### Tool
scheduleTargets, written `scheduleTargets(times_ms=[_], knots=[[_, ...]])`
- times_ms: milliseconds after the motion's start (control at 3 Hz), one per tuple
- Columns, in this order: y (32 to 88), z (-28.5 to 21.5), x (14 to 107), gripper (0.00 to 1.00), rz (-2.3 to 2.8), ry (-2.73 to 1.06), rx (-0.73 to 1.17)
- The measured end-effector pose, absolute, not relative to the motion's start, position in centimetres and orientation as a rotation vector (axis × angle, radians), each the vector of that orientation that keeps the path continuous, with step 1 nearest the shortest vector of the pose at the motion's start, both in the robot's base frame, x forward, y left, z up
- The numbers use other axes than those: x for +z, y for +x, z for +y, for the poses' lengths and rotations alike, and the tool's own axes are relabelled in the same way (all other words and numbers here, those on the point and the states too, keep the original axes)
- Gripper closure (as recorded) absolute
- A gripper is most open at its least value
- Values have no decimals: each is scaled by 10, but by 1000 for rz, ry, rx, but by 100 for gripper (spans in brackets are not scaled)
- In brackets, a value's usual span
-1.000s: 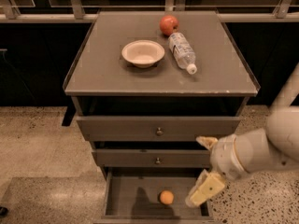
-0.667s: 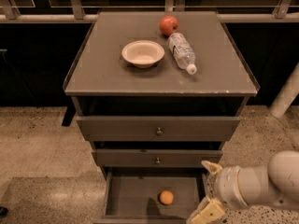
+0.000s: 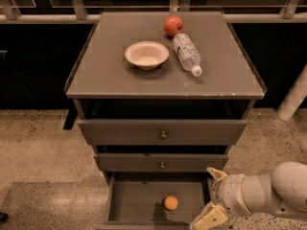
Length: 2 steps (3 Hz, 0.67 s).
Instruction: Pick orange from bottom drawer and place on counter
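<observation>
Flooring (image 3: 38,143) of speckled stone lay around your grey table (image 3: 230,66), whose scuffed top carried a pale bowl (image 3: 147,54), a red apple (image 3: 173,26) and a plastic bottle (image 3: 186,52) on its side, with a metal rail (image 3: 43,18) and dark glass behind. You had the gripper (image 3: 204,197) low beside the pulled-out bottom drawer (image 3: 132,200), at its right wall, its fingers (image 3: 211,218) spread wide and holding nothing. The orange (image 3: 171,202) sat on the drawer's bare floor, near the gripper but apart from it.

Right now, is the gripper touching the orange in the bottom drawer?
Apart. The camera view shows the gripper at the right edge of the bottom drawer, with a stretch of bare floor between it and the orange.
</observation>
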State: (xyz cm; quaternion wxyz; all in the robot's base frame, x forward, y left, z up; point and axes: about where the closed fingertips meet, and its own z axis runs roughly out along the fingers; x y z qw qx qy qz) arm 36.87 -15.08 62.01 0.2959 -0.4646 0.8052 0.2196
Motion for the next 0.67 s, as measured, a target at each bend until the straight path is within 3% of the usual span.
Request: scheduleTargets(times_ms=[667], knots=[[375, -171, 558, 0, 2110, -1131, 499]])
